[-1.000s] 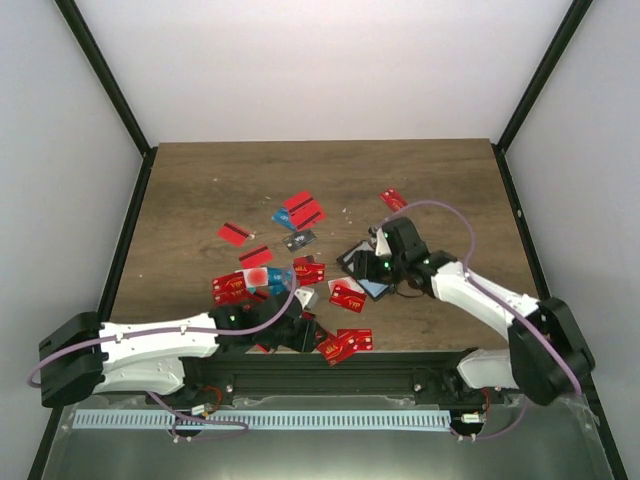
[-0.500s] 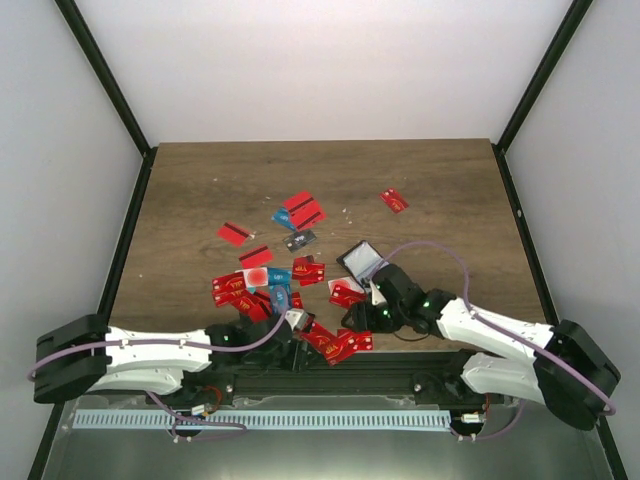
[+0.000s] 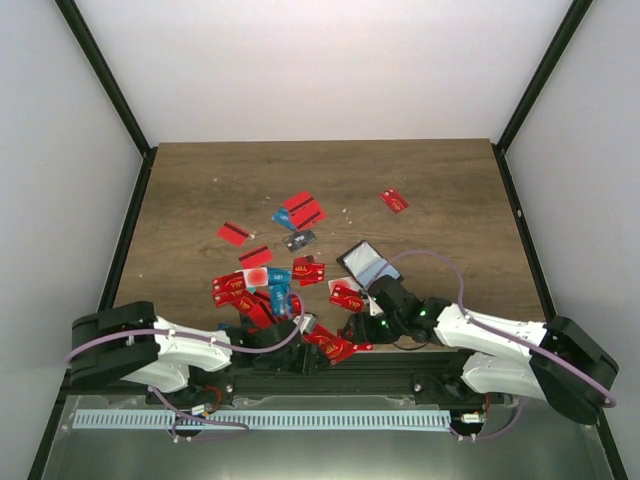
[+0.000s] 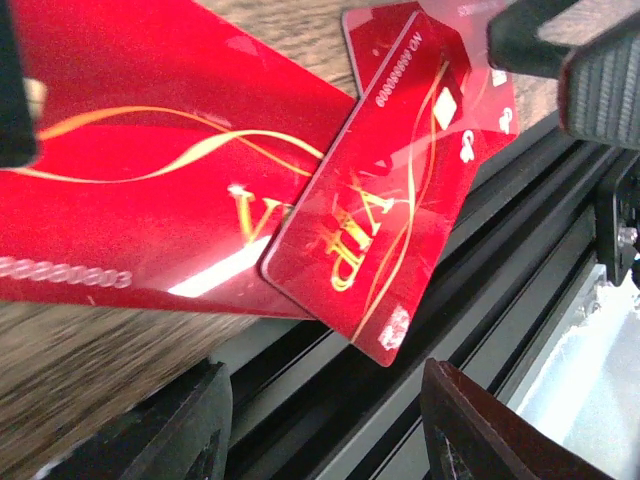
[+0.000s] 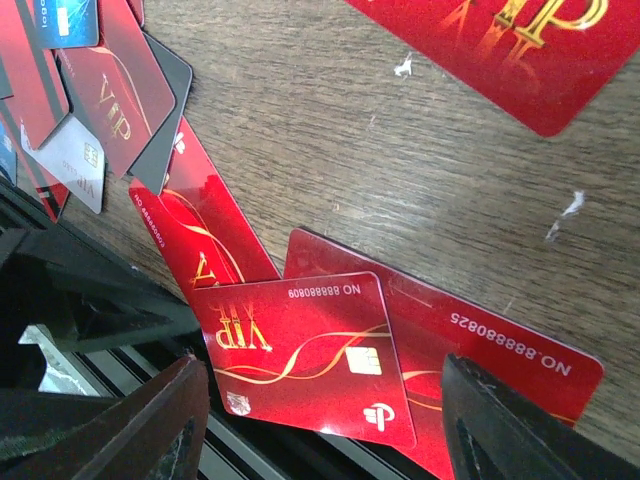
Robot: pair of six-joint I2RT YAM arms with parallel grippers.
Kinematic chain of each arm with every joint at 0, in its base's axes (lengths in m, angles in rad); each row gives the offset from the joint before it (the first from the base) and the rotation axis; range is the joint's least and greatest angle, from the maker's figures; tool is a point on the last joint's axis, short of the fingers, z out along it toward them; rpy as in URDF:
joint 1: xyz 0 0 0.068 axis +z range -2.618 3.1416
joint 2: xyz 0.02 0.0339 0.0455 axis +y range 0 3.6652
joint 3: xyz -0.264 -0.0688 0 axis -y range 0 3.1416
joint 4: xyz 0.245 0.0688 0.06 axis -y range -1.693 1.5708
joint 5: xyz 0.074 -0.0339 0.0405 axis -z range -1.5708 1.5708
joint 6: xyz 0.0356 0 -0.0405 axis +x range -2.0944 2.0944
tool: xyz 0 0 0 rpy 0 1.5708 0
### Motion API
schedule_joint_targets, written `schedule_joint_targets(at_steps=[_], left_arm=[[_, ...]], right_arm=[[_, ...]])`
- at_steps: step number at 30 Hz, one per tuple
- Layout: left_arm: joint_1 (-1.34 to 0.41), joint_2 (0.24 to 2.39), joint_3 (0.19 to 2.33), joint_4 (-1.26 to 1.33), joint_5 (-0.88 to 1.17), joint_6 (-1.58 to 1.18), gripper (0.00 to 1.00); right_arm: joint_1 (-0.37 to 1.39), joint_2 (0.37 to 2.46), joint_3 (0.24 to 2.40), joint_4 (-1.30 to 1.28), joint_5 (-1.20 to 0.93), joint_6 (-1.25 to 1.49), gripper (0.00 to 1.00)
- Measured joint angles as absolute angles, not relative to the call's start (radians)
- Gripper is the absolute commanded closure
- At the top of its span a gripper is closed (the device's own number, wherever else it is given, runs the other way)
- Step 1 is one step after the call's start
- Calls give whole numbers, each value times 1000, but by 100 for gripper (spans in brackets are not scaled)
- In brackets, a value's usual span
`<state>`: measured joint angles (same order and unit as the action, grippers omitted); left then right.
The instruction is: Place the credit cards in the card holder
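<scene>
Both arms were down low at the near edge of the wooden table [image 3: 450, 190], tips close to each other over the mess of credit cards [image 3: 303, 210] piled there. The left pincer [image 4: 322, 388] was released, fingers spread with nothing between them. Just ahead of it a red VIP card [image 4: 385, 210] lay tilted on top of a bigger red card [image 4: 150, 170], its lower corner hanging out over the black rail [image 4: 520, 260]. The right pincer [image 5: 325, 372] was released too, jaws wide and not clamping anything. A chip-side VIP card [image 5: 300, 355] lay flat between its fingers, overlapping a numbered red card [image 5: 480, 350] towards its right finger, and another long red card [image 5: 200, 240] ran off ahead on the left-finger side. Further ahead on that side sat a pale grey card [image 5: 75, 165] and a dark grey card [image 5: 165, 110]. The card holder [image 3: 363, 263] was lying open behind the right pincer, farther out on the table, near its wrist but not touching it. Couldn't tell if anything was in the pockets.
</scene>
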<state>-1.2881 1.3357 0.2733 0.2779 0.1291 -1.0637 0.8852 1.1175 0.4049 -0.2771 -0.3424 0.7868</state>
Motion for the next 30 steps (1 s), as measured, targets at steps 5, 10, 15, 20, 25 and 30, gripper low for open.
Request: schedule_joint_targets(at_steps=[5, 10, 15, 20, 25, 30], left_arm=[[-1293, 1393, 285, 348, 145, -1072, 47], [-1295, 1428, 292, 392, 147, -1078, 49], [-1297, 1477, 320, 424, 147, -1086, 53], [-1297, 1502, 333, 435, 138, -1098, 60], [-1299, 1493, 333, 430, 116, -1101, 67], [-1299, 1449, 333, 423, 84, -1099, 69]], right_arm=[[886, 1133, 402, -257, -341, 787, 34], [886, 1141, 390, -224, -346, 788, 35], [886, 1147, 388, -207, -348, 788, 35], [886, 1147, 382, -192, -349, 788, 35], [886, 1147, 377, -181, -349, 788, 35], [886, 1147, 377, -178, -350, 788, 35]])
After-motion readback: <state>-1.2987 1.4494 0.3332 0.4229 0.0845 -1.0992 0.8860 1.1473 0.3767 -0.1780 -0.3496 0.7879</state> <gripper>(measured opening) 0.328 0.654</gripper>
